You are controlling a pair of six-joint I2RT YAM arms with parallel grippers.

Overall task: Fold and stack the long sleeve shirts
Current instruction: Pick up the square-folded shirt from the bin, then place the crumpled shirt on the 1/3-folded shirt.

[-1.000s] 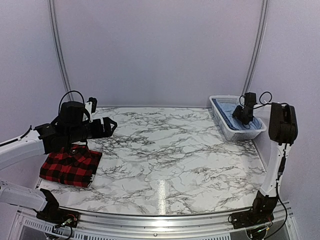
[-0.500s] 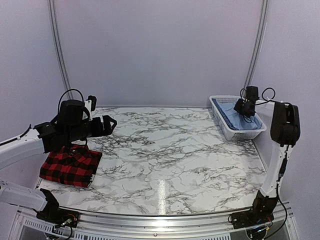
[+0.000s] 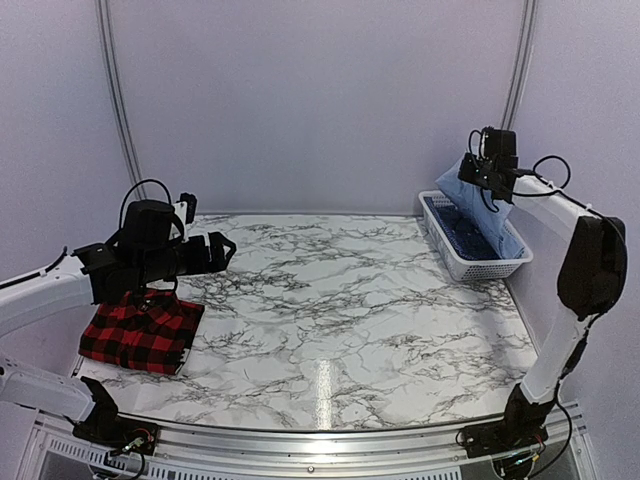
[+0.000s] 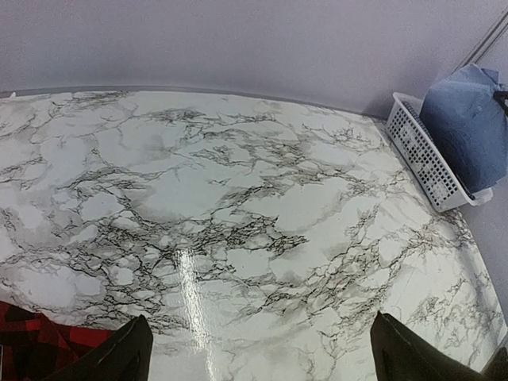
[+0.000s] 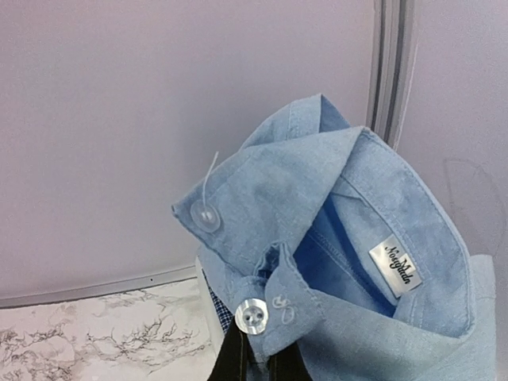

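Note:
The light blue shirt (image 3: 452, 187) hangs partly lifted out of the white basket (image 3: 470, 265) at the back right, with my right gripper (image 3: 487, 172) shut on it. In the right wrist view the black fingers (image 5: 238, 363) of that gripper (image 5: 262, 359) pinch the blue shirt (image 5: 317, 206) by its button placket, just under the collar. The red-and-black plaid shirt (image 3: 140, 330) lies folded at the table's left edge. Above its far end my left gripper (image 3: 222, 250) hovers open and holds nothing. The left wrist view shows that gripper (image 4: 266, 357) over bare marble.
The basket (image 4: 421, 155) stands against the right wall with the blue shirt (image 4: 468, 127) bulging above its rim. A corner of the plaid shirt (image 4: 32, 349) shows beside my left fingers. The marble table (image 3: 330, 300) stretches between the two arms.
My right gripper shut on the blue shirt inside the basket and rose, pulling the collar end up above the rim. The left arm has barely moved.

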